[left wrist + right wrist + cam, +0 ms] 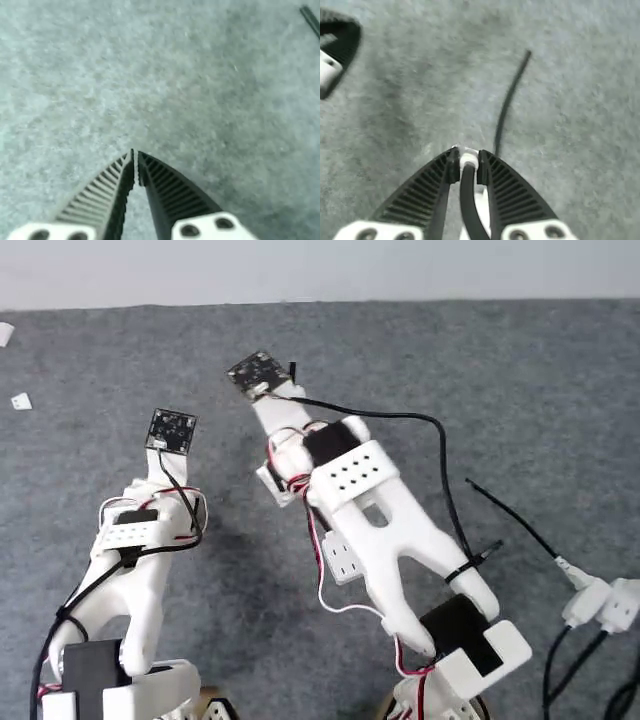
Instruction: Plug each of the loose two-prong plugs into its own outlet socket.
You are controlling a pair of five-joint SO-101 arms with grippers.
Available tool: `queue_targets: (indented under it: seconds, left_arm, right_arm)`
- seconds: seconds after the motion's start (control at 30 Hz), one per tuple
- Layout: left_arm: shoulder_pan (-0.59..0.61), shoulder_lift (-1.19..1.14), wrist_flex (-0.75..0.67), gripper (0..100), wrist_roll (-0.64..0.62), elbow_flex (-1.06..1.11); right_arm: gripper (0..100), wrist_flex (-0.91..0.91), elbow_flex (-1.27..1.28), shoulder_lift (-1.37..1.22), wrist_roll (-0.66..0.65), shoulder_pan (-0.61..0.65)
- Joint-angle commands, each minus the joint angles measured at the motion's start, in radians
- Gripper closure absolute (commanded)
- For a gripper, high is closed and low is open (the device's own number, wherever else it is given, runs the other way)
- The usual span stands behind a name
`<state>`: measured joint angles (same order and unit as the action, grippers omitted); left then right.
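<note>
Right arm (pixel 385 530) overlies an outlet socket (pixel 343 560), five o'clock of the right pincer (pixel 466 154), which clamps a plug (pixel 467 161). Left pincer (pixel 135 156) closed, empty.

Grey felt-like mat (pixel 560 370) covers the table. Two white scraps lie at the 10 o'clock edge: one small (pixel 21 400), another (pixel 4 334) near it. Pale wall strip (pixel 320 270) at 12 o'clock.
</note>
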<state>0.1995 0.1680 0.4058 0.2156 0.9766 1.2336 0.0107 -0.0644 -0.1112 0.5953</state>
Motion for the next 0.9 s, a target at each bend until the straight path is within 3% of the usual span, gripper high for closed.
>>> queue_targets:
  seconds: [0.0,0.13,0.2,0.33,0.5,0.87]
  left_arm:
    - [0.049,0.04,-0.031,99,-0.02,-0.027]
    - [0.123,0.029,-0.029,99,-0.146,-0.081]
    - [0.133,0.029,-0.031,98,-0.147,-0.082]
    - [0.132,0.029,-0.031,98,-0.002,-0.059]
    - [0.083,0.035,-0.031,99,0.157,-0.018]
    - [0.077,0.041,-0.029,99,0.224,0.007]
  right_arm:
    - [99.0,0.113,-0.06,0.076,-0.014,-0.036]
    - [99.0,0.166,0.023,0.153,-0.011,-0.079]
    - [99.0,0.117,0.104,0.199,-0.012,-0.091]
    - [99.0,-0.019,0.245,0.257,-0.015,-0.094]
    - [99.0,-0.062,0.284,0.259,-0.015,-0.104]
    - [99.0,-0.097,0.39,0.268,-0.014,-0.127]
